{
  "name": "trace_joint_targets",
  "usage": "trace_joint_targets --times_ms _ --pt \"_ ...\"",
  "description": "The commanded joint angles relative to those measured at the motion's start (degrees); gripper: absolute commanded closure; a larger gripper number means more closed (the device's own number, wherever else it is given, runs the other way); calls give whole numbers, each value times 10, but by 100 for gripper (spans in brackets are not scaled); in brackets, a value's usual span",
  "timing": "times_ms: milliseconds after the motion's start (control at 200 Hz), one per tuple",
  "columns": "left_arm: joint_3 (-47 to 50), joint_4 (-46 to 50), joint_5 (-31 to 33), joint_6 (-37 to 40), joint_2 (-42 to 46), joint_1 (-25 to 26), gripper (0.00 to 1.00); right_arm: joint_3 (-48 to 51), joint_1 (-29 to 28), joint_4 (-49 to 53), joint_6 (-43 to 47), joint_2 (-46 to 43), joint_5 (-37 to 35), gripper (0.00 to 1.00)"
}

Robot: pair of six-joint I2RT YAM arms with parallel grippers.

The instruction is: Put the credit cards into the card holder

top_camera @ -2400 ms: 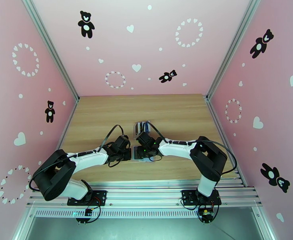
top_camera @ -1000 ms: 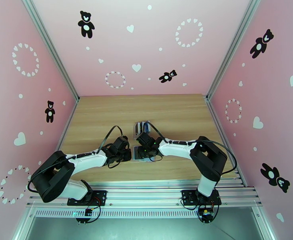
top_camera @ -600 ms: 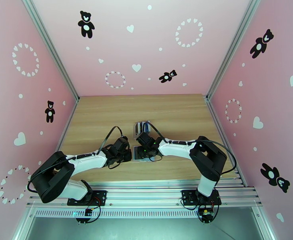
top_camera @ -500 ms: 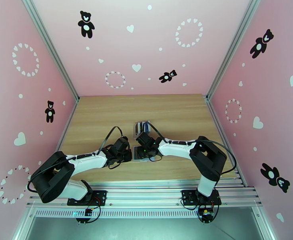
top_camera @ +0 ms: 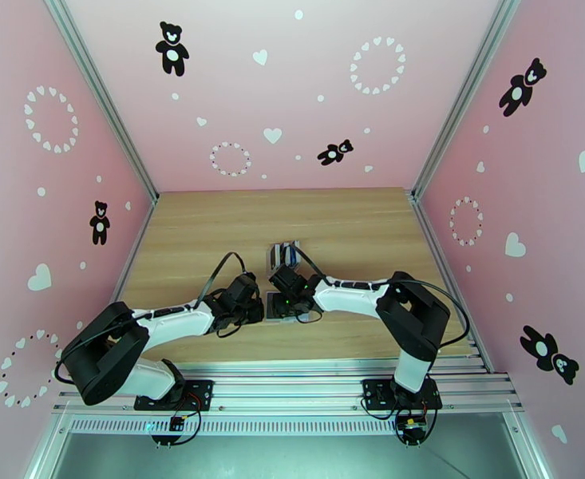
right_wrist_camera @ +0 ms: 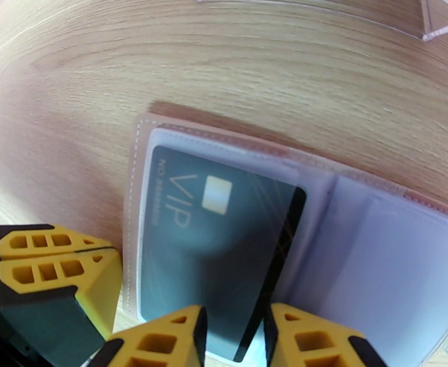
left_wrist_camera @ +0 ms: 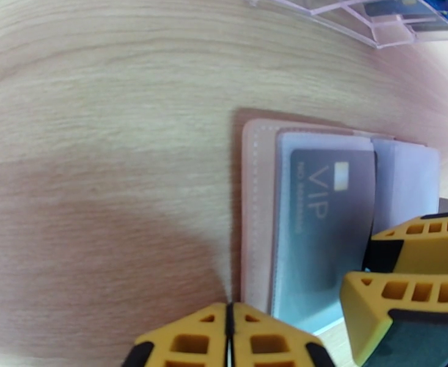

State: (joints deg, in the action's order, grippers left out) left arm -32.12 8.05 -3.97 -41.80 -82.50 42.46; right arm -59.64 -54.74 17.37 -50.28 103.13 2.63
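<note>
Both claws (top_camera: 272, 301) angle down over card holder (right_wrist_camera: 370, 240).

The card holder (right_wrist_camera: 370, 240) lies open on the tabletop (top_camera: 212, 233), near its centre. A card (right_wrist_camera: 211, 240) sits in the holder's left sleeve. The stand (top_camera: 285, 251) is at 12 o'clock from the holder, just beside it. The left tool (left_wrist_camera: 228, 337) is at 9 o'clock of the holder, at its left edge. The right tool (right_wrist_camera: 233, 344) is over the holder, straddling the card's near edge.
</note>
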Motion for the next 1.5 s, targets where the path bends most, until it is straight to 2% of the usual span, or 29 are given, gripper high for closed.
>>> trace_joint_targets --times_ms 0,265,746,971,1011,1071,1116,1497 --pt "-14 41 -1 8 -9 9 85 -16 -4 28 12 -22 -10 68" --pt "-53 77 5 36 -5 -12 84 -15 5 44 22 -51 -16 66" --pt "-66 78 -19 62 -5 -59 81 6 30 56 33 -83 -28 65" --pt "-50 58 -49 59 6 -55 77 27 72 52 52 -93 -23 65" --pt "-46 56 -48 58 11 -50 75 28 78 51 54 -92 -20 65" --pt "-38 48 -50 55 16 -40 65 30 84 46 57 -88 -14 65" --pt "-33 43 -54 49 18 -35 62 30 86 40 57 -81 -9 65" --pt "-4 18 -54 18 34 8 61 23 97 27 62 -47 -5 65"
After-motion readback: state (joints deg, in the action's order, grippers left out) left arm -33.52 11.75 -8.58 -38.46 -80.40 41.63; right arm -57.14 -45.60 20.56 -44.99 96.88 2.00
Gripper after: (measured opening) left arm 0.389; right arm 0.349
